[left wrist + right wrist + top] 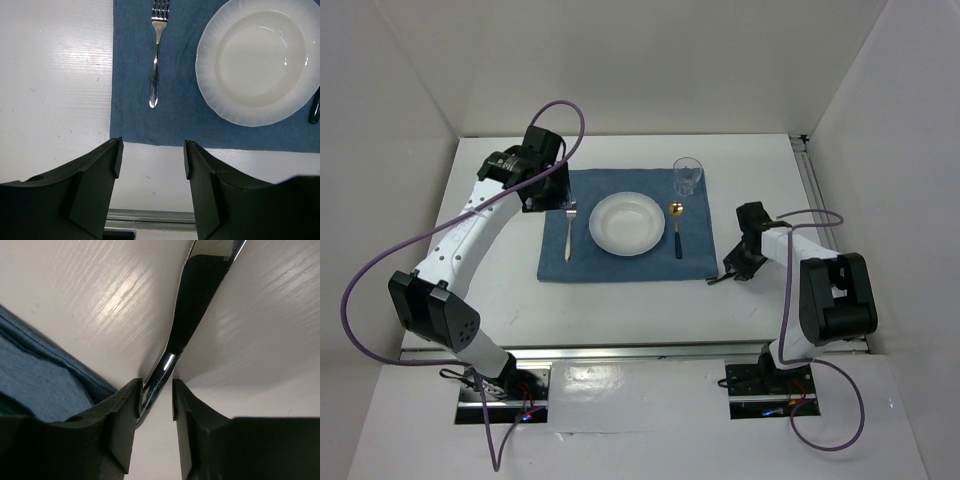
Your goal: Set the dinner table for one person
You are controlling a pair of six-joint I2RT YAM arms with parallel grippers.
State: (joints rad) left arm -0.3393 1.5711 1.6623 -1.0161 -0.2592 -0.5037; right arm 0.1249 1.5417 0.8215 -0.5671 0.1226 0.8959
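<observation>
Four pieces are sitting on the mat [620,268]: the plate [626,223] in its middle, the fork [569,232] lying on its left part, the spoon [676,228] on its right part, and the glass [688,177] standing at its far right corner. The table [650,312] is spreading out white under the mat and well past it on every side.

A fifth piece, a shiny knife [196,297] by the look of it, is lying on the bare table just off the mat's near right corner. The right hand [155,395] is crouching low over it, jaws drawn in narrow on either side of the thin neck. I am not managing to tell whether the pads are pressing the metal or only flanking it. The left hand [152,155] is hanging over the mat's left side, jaws wide apart and holding nothing.

To my eye the right arm is going for the pickup, with the knife bound for the mat's right part. Doing it well is looking like a matter of squaring the jaws across the neck and closing firmly, since flat polished steel is apt to be slipping or twisting. Lifting straight up before crossing the mat's hem should be keeping the tip from snagging the cloth. Laying it parallel to the spoon, without nudging the spoon or swinging near the glass, would be finishing the place neatly.
</observation>
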